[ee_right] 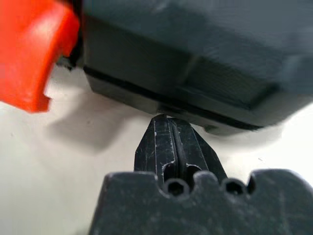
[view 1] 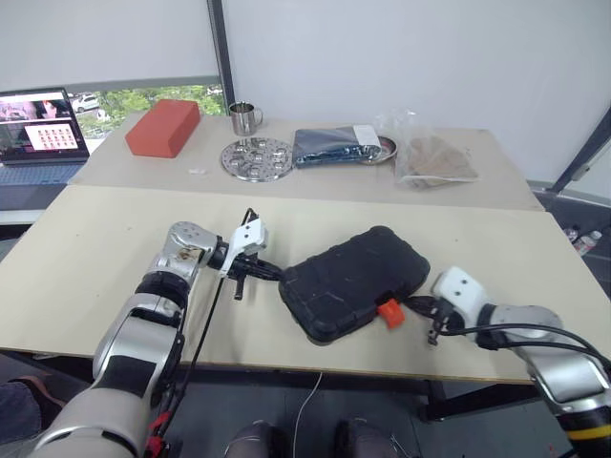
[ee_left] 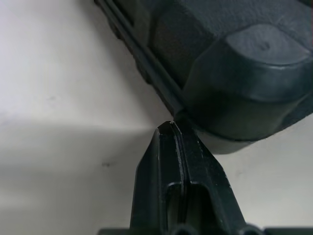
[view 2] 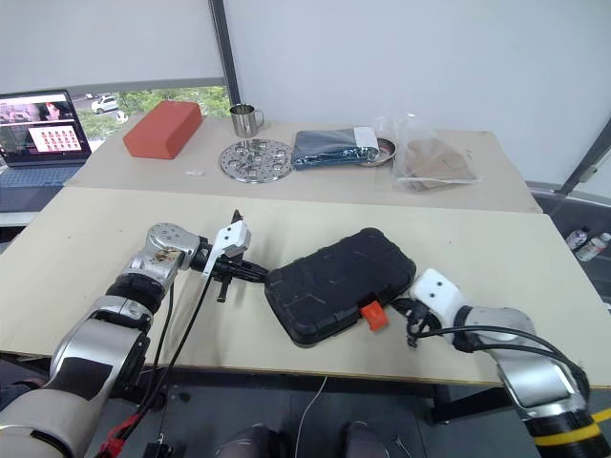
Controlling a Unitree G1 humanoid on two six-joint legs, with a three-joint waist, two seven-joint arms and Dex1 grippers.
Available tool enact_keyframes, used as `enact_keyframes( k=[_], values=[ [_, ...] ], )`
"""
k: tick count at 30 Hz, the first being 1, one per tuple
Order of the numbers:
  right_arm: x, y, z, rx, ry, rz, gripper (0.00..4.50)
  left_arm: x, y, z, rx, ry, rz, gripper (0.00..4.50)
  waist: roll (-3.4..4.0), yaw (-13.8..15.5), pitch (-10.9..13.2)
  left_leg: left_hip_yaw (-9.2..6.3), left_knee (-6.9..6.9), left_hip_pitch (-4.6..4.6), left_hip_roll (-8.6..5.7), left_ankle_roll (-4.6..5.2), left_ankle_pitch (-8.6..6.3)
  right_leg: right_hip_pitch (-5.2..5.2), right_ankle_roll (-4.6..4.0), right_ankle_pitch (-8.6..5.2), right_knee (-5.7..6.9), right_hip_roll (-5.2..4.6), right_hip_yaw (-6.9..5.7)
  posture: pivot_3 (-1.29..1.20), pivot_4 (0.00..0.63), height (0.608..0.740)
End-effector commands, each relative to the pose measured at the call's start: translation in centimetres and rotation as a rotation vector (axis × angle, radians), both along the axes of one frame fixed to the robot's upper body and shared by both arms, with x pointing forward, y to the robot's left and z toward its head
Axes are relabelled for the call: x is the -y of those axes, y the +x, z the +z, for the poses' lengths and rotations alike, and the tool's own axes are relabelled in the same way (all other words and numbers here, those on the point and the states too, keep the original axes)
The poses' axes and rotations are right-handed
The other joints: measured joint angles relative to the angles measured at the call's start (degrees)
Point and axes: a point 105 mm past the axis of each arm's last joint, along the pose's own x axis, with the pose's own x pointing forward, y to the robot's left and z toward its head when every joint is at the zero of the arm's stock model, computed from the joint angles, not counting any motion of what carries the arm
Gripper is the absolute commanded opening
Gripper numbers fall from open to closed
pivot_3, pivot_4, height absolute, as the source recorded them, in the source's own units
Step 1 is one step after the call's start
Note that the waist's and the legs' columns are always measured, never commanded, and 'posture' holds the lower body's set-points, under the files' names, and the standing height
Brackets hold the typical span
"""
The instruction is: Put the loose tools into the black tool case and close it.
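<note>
Judging by how things lie, the job looks nearly finished: the black tool case (view 1: 355, 281) sits with its lid down on the near desk (view 1: 86, 258), close to the front edge, and no loose tools are left lying around it. Whether they are all inside cannot be told, since the lid hides the slots. What seems left is the small orange latch (view 1: 389, 312), which sticks out from the case's near long side and looks not yet snapped home.

Both arms flank the case. The right pincer (ee_right: 168, 122) has its black fingers pressed together, tip against the lower edge of the case just beside the latch. The left pincer (ee_left: 172, 126) is likewise pressed together, its tip at the seam on the left corner. Neither pinches anything.

The case is hard moulded plastic, matte and textured, with rounded corners and raised panels on the lid. The latch is glossy plastic. The desk is a smooth, pale board.

Farther off, a second desk carries a red brick-like block (view 1: 163, 127), a round perforated metal disc (view 1: 256, 158), a shiny steel mug (view 1: 245, 117), a folded dark cloth (view 1: 334, 146) and a crinkled clear bag (view 1: 431, 157). A laptop (view 1: 38, 134) sits off to the left.
</note>
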Motion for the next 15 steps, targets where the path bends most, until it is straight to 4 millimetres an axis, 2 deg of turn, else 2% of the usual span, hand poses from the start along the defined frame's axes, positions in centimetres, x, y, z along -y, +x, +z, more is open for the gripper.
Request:
enact_keyframes(
  k=[1, 4, 7, 10, 12, 15],
  values=[
    [-0.8, -1.7, 3.3, 0.037, 0.106, 0.034, 0.00, 0.6, 0.3, 6.7, -0.037, -0.234, 0.028, 0.02, 0.00, 0.0, 0.0, 0.00, 0.04, -0.03, 0.02, 0.00, 0.00, -0.01, 0.00, 0.00, 0.01, 0.04, -0.02, 0.00, 0.150, 0.736],
    [-1.8, -2.3, 4.5, 0.042, 0.200, 0.021, 0.00, 2.7, -1.5, 7.7, -0.099, -0.277, -0.042, 0.02, 0.00, -0.2, 0.0, -0.09, 0.22, -0.16, 0.07, 0.01, 0.00, -0.01, 0.07, -0.03, 0.00, 0.08, -0.10, 0.00, 0.150, 0.736],
    [-2.9, -2.5, 4.7, 0.024, 0.240, 0.023, 0.00, 5.0, -2.9, 6.5, -0.110, -0.238, -0.092, 0.02, 0.02, -0.2, 0.0, -0.18, 0.26, -0.03, 0.06, 0.01, 0.00, 0.20, 0.37, -0.18, -0.02, 0.05, -0.07, 0.00, 0.150, 0.736],
    [-3.9, -2.1, 3.7, 0.008, 0.221, 0.023, 0.00, 7.2, -3.3, 3.1, -0.076, -0.141, -0.095, 0.02, 0.03, -0.2, 0.0, -0.26, 0.24, 0.38, 0.04, 0.02, -0.03, 0.66, 0.39, -0.19, -0.05, 0.02, -0.05, 0.00, 0.150, 0.736],
    [-4.0, -1.7, 2.8, -0.016, 0.194, 0.009, 0.00, 7.7, -3.4, 1.4, -0.070, -0.081, -0.094, 0.02, 0.02, -0.2, 0.0, -0.29, 0.24, 0.54, 0.05, 0.05, -0.05, 0.81, 0.40, -0.21, -0.08, 0.03, -0.05, 0.00, 0.150, 0.736],
    [-3.6, -1.5, 1.6, -0.044, 0.133, -0.008, 0.00, 7.7, -3.2, 0.1, -0.020, -0.018, -0.101, 0.02, 0.19, 0.2, -0.1, -0.34, 0.21, 0.66, 0.07, 0.13, -0.11, 0.91, 0.31, -0.16, -0.08, -0.07, -0.04, 0.00, 0.150, 0.736]
  ],
)
